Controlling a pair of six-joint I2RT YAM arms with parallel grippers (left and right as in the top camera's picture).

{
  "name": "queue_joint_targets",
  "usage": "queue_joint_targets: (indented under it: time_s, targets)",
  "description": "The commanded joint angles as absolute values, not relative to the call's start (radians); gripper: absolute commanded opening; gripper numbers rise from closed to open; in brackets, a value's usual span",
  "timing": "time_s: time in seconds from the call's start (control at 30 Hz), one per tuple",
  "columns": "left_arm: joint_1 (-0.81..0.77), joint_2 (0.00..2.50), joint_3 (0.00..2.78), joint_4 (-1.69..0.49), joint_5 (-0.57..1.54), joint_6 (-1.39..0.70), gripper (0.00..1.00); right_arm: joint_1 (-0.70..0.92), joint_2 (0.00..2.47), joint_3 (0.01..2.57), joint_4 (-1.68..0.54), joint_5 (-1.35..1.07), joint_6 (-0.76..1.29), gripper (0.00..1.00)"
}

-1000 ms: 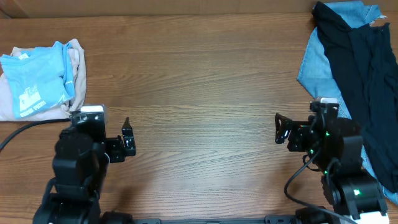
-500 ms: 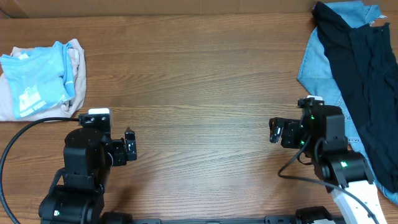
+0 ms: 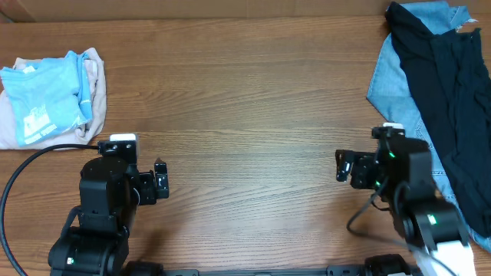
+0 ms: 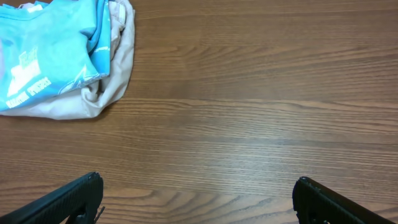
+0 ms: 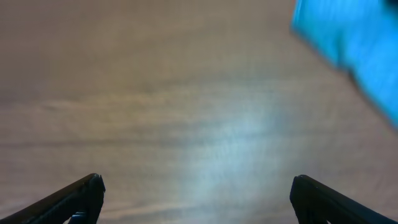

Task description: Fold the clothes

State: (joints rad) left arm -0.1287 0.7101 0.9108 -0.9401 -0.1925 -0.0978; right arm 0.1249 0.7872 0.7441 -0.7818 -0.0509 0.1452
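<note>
Evidently little has been altered in the last second. The left gripper has been drawn slightly back toward its base, and the right gripper has been shifted a little near the front edge. The right wrist view is blurred, so that arm is judged to be in motion. Both grippers are spread wide, and nothing is held between the fingers.

The T-shirt has not been moved. It is seen at the far left edge, loosely doubled over and laid on a pale cloth, well apart from either gripper. With both arms pulled back, the fold may be judged done, though its edges are left uneven.

The middle of the table is left bare for moving. Its right edge is taken up by the denim and the black garment, just beside the right arm. A cable is looped by the left base and could be snagged.
</note>
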Motion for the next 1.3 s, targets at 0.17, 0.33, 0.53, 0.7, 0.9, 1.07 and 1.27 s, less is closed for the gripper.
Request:
queue_joint_targets:
  time_s: [0.17, 0.33, 0.53, 0.7, 0.9, 1.07, 1.27]
  targets:
    - [-0.125, 0.712, 0.905, -0.939, -0.205, -0.083, 1.00, 0.122, 0.500, 0.716, -0.684, -0.045, -0.032, 1.00]
    - [-0.125, 0.712, 0.905, -0.939, -0.205, -0.083, 1.00, 0.122, 0.333, 0.561, -0.523, -0.061, -0.031, 1.00]
    - [-0.125, 0.712, 0.905, -0.939, -0.205, -0.083, 1.00, 0.122, 0.160, 0.277, -0.250, -0.116, -0.030, 1.00]
    - [-0.125, 0.712, 0.905, -0.939, -0.205, -0.083, 1.00, 0.122, 0.079, 0.098, -0.035, -0.118, -0.031, 1.00]
    - [-0.125, 0.712, 0.905, -0.938, -0.205, -0.083, 1.00, 0.121, 0.001, 0.008, 0.067, 0.003, -0.043, 1.00]
    - [-0.125, 0.712, 0.905, -0.939, -0.205, -0.083, 1.00, 0.118, 0.003, 0.008, -0.097, 0.011, -0.052, 1.00]
    - [-0.125, 0.712, 0.905, -0.939, -0.205, -0.083, 1.00, 0.118, 0.003, 0.008, -0.082, -0.027, -0.053, 1.00]
